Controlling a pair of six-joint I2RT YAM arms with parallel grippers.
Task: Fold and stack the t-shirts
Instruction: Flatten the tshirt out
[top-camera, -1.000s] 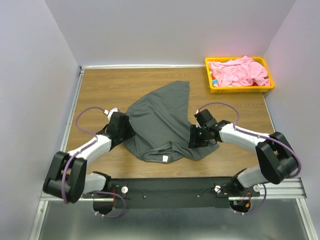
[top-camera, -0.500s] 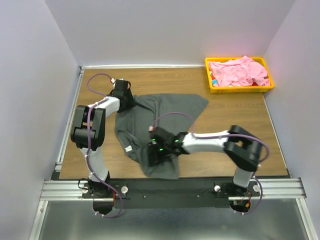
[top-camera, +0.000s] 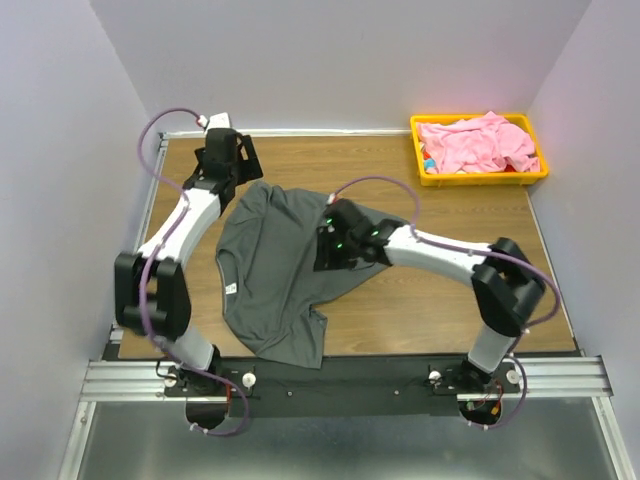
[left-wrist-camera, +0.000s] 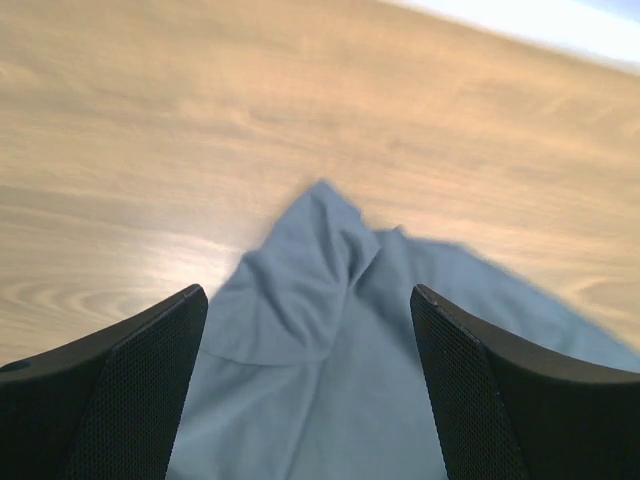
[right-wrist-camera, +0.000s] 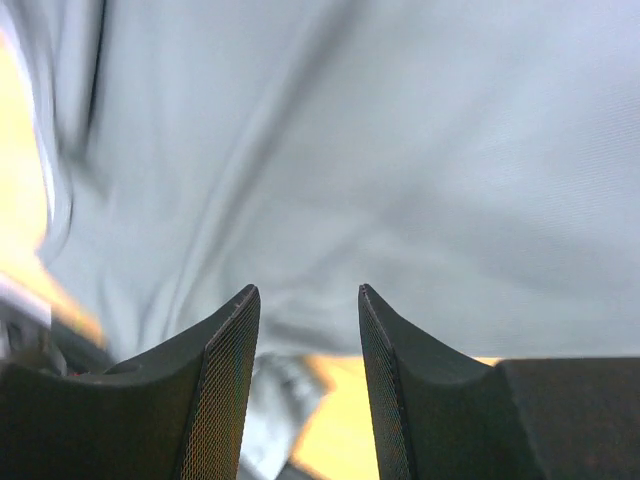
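The dark charcoal grey t-shirt lies spread and wrinkled on the wooden table, left of centre, reaching down to the front edge. My left gripper is open at the back left, high above the shirt's far corner, with nothing between its fingers. My right gripper hovers over the shirt's right side, open, with grey cloth filling its view and nothing between its fingers. The light pink t-shirt lies crumpled in the yellow tray.
The yellow plastic tray stands at the back right corner. Grey walls close in the left, back and right sides. A metal rail runs along the front edge. Bare wood lies right of the grey shirt.
The left arm swung from the middle left to the back left corner. The right arm moved left over the shirt's right side. The grey shirt was pulled toward the front left.
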